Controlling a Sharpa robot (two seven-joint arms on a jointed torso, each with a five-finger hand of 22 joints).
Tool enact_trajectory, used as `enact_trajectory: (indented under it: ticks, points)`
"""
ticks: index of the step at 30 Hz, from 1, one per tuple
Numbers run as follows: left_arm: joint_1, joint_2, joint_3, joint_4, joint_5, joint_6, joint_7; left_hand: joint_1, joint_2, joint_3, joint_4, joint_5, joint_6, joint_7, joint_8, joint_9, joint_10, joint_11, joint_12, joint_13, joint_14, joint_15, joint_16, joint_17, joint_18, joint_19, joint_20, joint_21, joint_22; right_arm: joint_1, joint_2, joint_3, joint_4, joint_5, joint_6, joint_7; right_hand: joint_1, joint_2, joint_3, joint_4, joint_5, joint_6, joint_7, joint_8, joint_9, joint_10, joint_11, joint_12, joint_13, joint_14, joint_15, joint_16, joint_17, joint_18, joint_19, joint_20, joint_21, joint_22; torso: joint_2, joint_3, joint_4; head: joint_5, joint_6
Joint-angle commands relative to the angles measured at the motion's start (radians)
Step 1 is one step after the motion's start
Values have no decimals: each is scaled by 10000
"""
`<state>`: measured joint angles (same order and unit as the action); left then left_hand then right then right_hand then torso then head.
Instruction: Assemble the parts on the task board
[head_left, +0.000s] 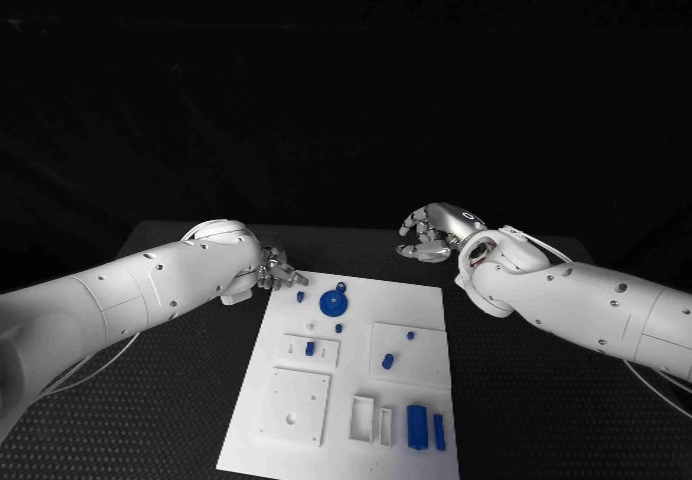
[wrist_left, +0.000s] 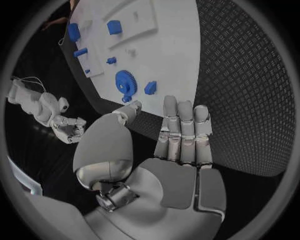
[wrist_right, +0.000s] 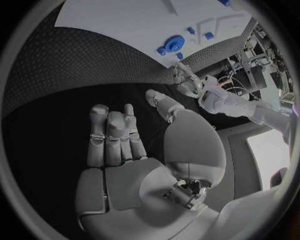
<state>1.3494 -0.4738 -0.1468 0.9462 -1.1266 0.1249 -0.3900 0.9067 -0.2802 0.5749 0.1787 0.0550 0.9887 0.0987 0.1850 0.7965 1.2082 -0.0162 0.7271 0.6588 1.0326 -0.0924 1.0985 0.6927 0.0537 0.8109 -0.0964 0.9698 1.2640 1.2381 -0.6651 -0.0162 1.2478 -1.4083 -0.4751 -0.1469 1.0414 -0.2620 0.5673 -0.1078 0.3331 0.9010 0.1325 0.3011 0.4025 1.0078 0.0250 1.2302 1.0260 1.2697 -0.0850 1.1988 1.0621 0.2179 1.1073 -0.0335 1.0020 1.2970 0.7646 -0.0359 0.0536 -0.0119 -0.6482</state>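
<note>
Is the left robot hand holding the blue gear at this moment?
No: the left robot hand lies open and empty over the table, and the gear rests on the board beyond its fingertips.

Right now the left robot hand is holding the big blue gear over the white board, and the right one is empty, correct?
Not quite. The left robot hand holds nothing: the left wrist view shows its fingers open, and the gear lies on the board beyond them. The right robot hand is indeed empty.
</note>
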Motion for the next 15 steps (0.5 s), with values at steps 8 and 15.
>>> enact_trajectory:
  ticks: [8,15]
  points:
    - [-107,244,-34,-288,304,371,329,-18,175,-148,139,-18,-134,16,25,-85,-16,59,-113,-52,-81,113,-18,-11,-15,-14,-815,-82,44,-3,38,4,-8,-172,145,184,-160,-40,-68,37,172,-43,77,-27,-12,-76,23,39,-27,24,28,-56,-8,439,33,16,-58,14,-26,-2,13,-22,-16]
    - [-107,272,-38,-391,300,621,246,200,534,-204,39,463,5,-28,162,-150,-6,16,-68,-60,-112,115,74,9,2,-43,-798,-73,140,-2,38,4,-1,-155,179,189,-172,-42,-82,35,178,-43,77,-26,-12,-77,23,41,-29,23,28,-56,-8,439,33,16,-58,15,-22,10,26,-72,-10]
